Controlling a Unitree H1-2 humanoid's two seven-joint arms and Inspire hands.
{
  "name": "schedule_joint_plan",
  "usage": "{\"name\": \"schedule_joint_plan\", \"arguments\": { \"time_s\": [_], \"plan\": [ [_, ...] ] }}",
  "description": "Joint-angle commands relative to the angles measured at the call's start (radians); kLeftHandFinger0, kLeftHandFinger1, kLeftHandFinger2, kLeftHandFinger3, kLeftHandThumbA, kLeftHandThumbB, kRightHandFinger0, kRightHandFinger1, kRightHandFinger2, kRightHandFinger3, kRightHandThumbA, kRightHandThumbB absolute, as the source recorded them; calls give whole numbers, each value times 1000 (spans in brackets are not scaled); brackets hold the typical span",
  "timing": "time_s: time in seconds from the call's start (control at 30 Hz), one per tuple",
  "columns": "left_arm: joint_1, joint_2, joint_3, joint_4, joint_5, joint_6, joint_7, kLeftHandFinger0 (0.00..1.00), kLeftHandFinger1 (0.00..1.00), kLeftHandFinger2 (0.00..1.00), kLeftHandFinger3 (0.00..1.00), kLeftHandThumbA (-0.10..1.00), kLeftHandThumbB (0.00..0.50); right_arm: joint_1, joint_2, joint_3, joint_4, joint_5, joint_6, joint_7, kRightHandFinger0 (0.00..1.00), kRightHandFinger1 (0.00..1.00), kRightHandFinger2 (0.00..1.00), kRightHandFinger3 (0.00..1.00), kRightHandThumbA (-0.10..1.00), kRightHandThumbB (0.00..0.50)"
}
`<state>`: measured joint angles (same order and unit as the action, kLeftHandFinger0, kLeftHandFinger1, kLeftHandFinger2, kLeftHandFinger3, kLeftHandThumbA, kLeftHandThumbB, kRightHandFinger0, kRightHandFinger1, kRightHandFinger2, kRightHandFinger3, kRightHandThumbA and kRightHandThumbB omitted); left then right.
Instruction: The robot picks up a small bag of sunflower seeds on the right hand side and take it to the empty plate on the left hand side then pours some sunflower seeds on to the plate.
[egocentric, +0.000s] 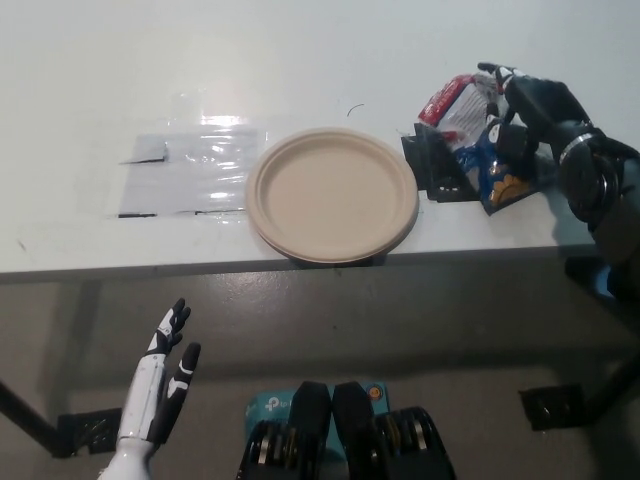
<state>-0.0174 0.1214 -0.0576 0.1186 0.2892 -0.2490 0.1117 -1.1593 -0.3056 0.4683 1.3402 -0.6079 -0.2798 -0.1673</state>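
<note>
One black right hand (528, 118) grips the seed bag (470, 135) at the bench's (300, 60) right side, near the empty plate (332, 194). It should hold tight and lift straight up. The white left hand (160, 398) rests open, low down. The bench is white.

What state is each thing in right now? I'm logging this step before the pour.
Bag of seeds: held in the right hand, beside the plate, not over it.
Plate: empty, flat at the table's front edge.
Right hand: shut on the bag.
Left hand: open, resting below the table edge.
Clear sheet: flat on the table.
</note>
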Motion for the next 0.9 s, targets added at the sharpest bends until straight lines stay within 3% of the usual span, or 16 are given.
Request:
{"name": "schedule_joint_plan", "arguments": {
  "time_s": [0.0,0.23,0.3,0.33,0.37,0.4,0.43,0.47,0.63,0.73,0.87],
  "plan": [
    [-13,11,6,-15,3,-29,5,1000,1000,1000,1000,1000,301,-80,-15,-11,-26,19,-52,-19,0,538,958,1000,-100,140],
    [-16,12,7,-19,4,-20,1,1000,1000,1000,1000,1000,303,-99,-22,-6,-40,13,-65,-5,0,540,936,998,-100,147],
    [-11,11,6,-21,5,-18,1,1000,1000,1000,1000,1000,306,-90,-17,-21,-50,23,-59,-35,0,515,919,930,-100,166],
    [-10,13,8,-22,5,-18,1,1000,1000,1000,1000,1000,305,-90,-4,-40,-57,32,-7,-65,0,398,734,827,-40,219],
    [-9,15,9,-24,-1,-18,-2,1000,1000,1000,1000,1000,305,-91,1,-35,-75,15,48,-77,137,531,805,975,269,287],
    [-9,14,8,-25,-2,-18,-3,1000,1000,1000,1000,1000,304,-90,2,-33,-99,5,92,-63,562,1000,1000,1000,701,428],
    [-8,14,7,-27,1,-16,-4,1000,1000,1000,1000,1000,303,-78,1,-32,-182,-18,202,-23,1000,1000,1000,1000,817,457],
    [-11,12,4,-25,4,-17,-3,1000,1000,1000,1000,1000,301,-43,-5,-43,-315,-45,317,1,1000,1000,1000,1000,922,496],
    [-7,8,6,-26,7,-15,2,1000,1000,1000,1000,1000,306,139,18,-102,-777,-155,630,20,1000,1000,1000,1000,968,500],
    [3,13,11,-37,8,-9,3,1000,1000,1000,1000,1000,308,219,49,-127,-913,-193,723,23,1000,1000,1000,1000,983,500],
    [9,18,14,-43,18,-10,8,1000,1000,1000,1000,1000,301,308,100,-238,-1044,-206,750,30,1000,1000,1000,1000,991,500]
  ]
}}
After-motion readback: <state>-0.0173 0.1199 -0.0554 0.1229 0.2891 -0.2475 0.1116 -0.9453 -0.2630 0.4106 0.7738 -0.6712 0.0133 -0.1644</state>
